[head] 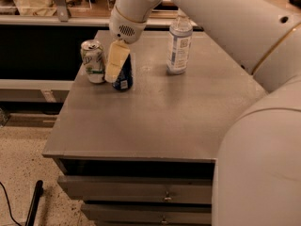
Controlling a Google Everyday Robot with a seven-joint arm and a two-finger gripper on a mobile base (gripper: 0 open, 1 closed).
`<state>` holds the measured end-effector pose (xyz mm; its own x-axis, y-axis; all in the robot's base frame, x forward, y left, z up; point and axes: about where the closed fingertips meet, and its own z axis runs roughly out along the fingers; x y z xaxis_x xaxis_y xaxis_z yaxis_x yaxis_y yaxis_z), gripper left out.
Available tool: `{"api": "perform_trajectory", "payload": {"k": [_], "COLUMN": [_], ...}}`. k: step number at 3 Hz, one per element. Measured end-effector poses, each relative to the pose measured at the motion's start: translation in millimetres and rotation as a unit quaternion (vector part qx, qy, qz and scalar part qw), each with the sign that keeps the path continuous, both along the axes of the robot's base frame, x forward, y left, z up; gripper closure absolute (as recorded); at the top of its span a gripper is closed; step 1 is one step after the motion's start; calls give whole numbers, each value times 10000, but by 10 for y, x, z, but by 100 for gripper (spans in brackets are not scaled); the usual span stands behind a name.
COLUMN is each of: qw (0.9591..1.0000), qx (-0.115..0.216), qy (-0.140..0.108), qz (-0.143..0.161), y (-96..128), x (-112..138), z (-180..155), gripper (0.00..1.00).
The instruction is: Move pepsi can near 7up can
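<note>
A clear plastic bottle [179, 44] with a white label is seen standing upright, well to the right of the gripper [117, 72], which is lowered over the far left part of a grey table [155, 121]. Drawers [141, 188] are set beneath the tabletop, below the gripper. A speckled floor [23, 149] is shown lower left.

A grey table [155, 121] is set on a speckled floor [23, 149], and drawers [141, 189] are seen beneath its top. Behind it, a pale ledge [42, 20] is run above a dark panel [37, 51]. A black cable [5, 204] is laid on the floor. The gripper [117, 72] is held over the table's far left part.
</note>
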<state>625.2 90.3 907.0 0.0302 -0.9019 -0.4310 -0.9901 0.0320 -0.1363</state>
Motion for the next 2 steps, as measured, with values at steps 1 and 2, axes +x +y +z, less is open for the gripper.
{"api": "perform_trajectory", "payload": {"k": [1, 2], "qw": [9998, 9990], "qx": [-12, -130], "qy": [-175, -378], "qz": [57, 181], "y": [-12, -59], "x": [4, 12], "z": [163, 357], "gripper": [0, 0]}}
